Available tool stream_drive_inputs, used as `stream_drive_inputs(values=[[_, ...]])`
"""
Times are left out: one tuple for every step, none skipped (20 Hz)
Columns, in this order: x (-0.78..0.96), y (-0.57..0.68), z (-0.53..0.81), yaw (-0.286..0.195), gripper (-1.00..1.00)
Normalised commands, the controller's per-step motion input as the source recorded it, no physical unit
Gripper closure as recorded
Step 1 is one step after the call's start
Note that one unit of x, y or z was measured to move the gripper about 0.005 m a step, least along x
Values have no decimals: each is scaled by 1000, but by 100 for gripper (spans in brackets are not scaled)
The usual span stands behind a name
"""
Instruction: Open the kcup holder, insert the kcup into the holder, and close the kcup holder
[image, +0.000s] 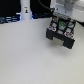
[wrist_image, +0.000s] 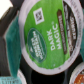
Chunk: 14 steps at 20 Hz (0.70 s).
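1. Exterior view: the Panda arm comes down from the top edge on the exterior view's right, its pale wrist block above the gripper (image: 61, 31), which hangs just over a white table (image: 25, 60).
2. Between the dark fingers (image: 51, 29) sits a small round pod with a green face — the kcup (image: 61, 23). The jaws stand on either side of it and appear to pinch it, though the picture is coarse.
3. Directly beneath the gripper there is a dark boxy shape (image: 64, 43) on the table; it is too blurred to tell whether this is the kcup holder or part of it.
4. At the back, on the exterior view's left, a white bottle-shaped object (image: 25, 11) stands upright before a dark backdrop, well apart from the gripper.
5. Wrist view: the kcup (wrist_image: 44, 39) fills most of the frame — a green foil lid with a white rim, a small square code mark and the words "DARK MAGIC" in white.
6. Dark curved edges around it look like the round slots of the kcup holder (wrist_image: 10, 47), with the pod over or in one of them; which, I cannot tell.
7. A teal shape (wrist_image: 74, 27) shows just beside the kcup, and a red-rimmed one (wrist_image: 79, 74) peeks in at a corner.
8. The fingertips are not clearly visible in this view.
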Motion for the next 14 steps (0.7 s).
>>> stream_drive_inputs(values=[[94,58,217,31,-100],[105,51,261,32,-100],[111,48,270,31,-100],[130,17,309,38,-100],[156,-3,338,39,-100],[171,-12,346,31,-100],[173,-53,373,30,-100],[243,-85,431,26,-100],[285,-163,478,29,-100],[246,-189,493,77,-100],[320,-256,513,75,-100],[371,-301,518,64,-100],[394,-348,511,56,-100],[410,-377,497,55,-100]])
